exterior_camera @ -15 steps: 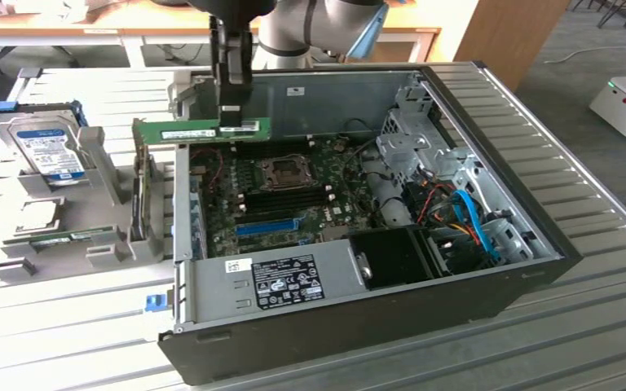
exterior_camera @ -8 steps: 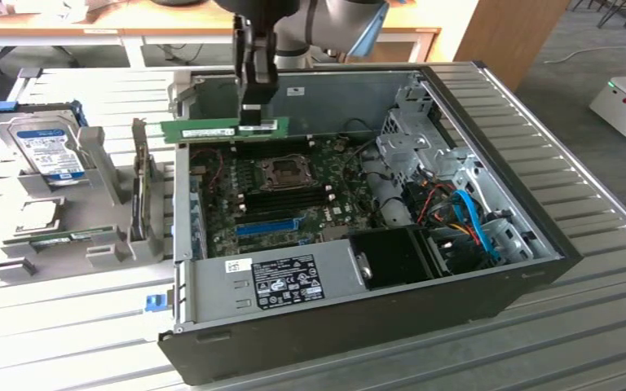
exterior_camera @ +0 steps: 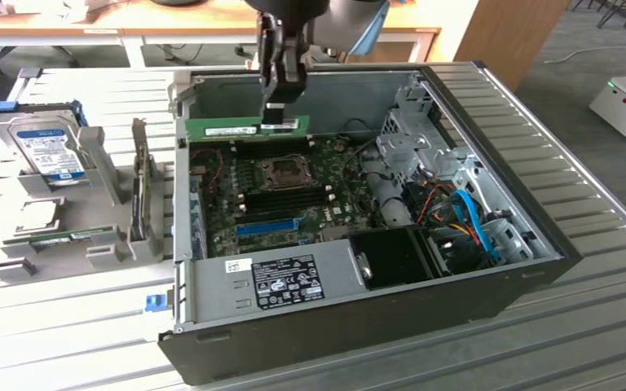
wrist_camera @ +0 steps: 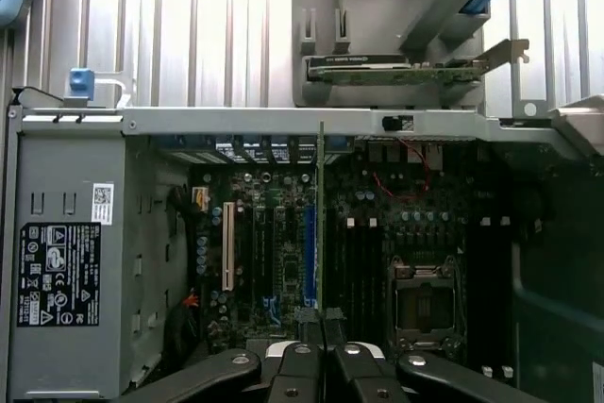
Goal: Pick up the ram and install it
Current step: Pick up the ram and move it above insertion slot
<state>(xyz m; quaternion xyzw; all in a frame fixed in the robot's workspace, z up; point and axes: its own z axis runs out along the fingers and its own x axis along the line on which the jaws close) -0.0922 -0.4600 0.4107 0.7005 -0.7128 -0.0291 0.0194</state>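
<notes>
Pick-up looks done. The tool [exterior_camera: 277, 110] is clamped narrow on the ram [exterior_camera: 237, 128], a long thin green circuit-board stick w/ a pale label, gripping it by the top edge towards one end. The stick hangs level, long edge down, above the open black desktop computer case [exterior_camera: 400, 318], around its middle.

It sits over the green motherboard [exterior_camera: 280, 204], in front of the square silver CPU socket [exterior_camera: 287, 169], approx. above the row of long black memory slots [exterior_camera: 280, 149]. In the wrist view the ram shows edge-on as a thin line [wrist_camera: 321, 224], just beside the long blue plastic slot strip [wrist_camera: 310, 252] and next to the black slots.

Install not finished, in my judgement: the stick seems to be off the board, not seated. Can't tell whether its lower edge lines up w/ a slot, or if the slot latches are open.

On the slatted metal worktop [exterior_camera: 574, 326], at the exterior view's left, a grey parts rack [exterior_camera: 85, 187] holds a silver hard drive w/ blue label [exterior_camera: 55, 152].
</notes>
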